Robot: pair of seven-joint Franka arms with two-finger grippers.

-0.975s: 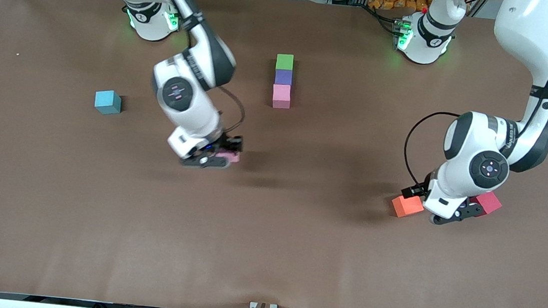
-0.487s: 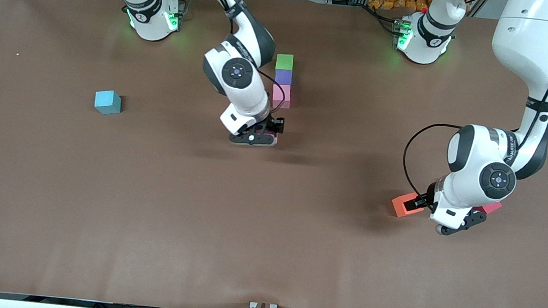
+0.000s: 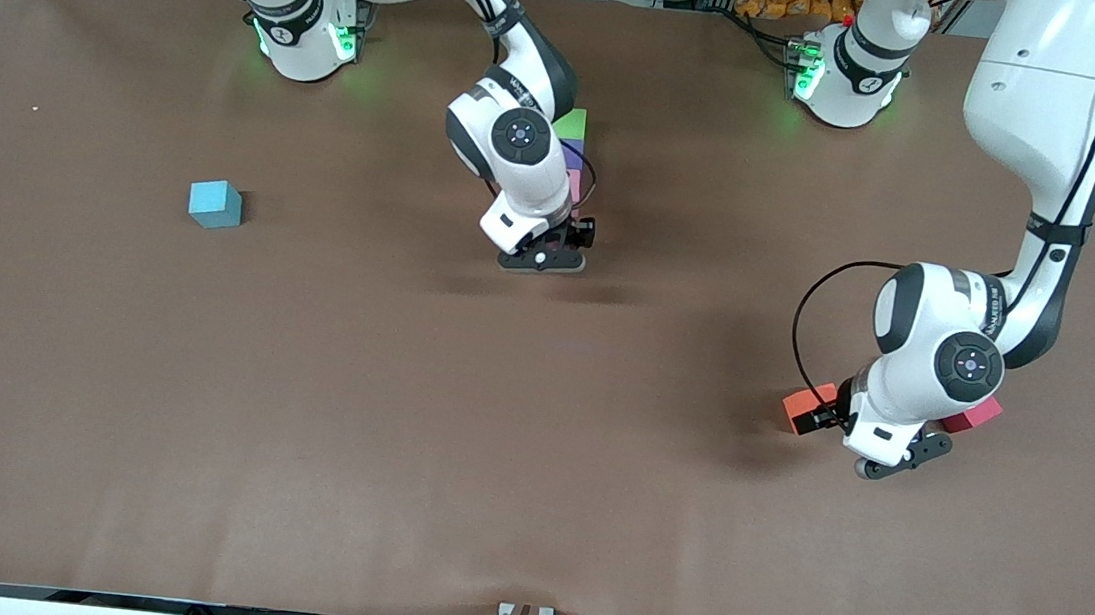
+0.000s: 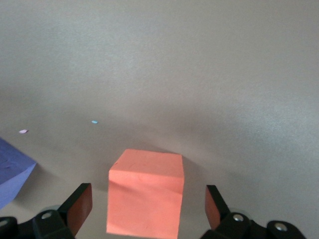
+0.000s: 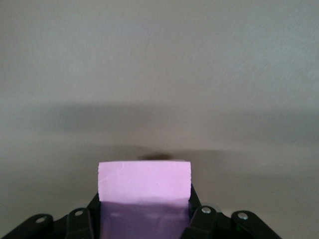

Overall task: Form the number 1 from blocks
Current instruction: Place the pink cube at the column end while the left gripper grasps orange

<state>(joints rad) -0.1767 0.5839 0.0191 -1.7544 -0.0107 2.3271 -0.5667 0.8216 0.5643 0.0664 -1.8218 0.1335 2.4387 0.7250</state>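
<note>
We see the right claw (image 5: 144, 219) clamped on a pink block (image 5: 144, 188), over the desk (image 3: 196, 414) by the green block (image 3: 575, 121), to extend the column. Left claw (image 4: 147, 211), spread apart, straddles the orange block (image 4: 145, 199), ready to grasp.

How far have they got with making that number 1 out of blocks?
Partly done. A column is started: the green block and purple block sit in line, with a pink one mostly hidden by the right arm. In hand: the right tool holds a second pink block just nearer the camera than that column. Left: the orange block, with the open left tool around it.
</note>
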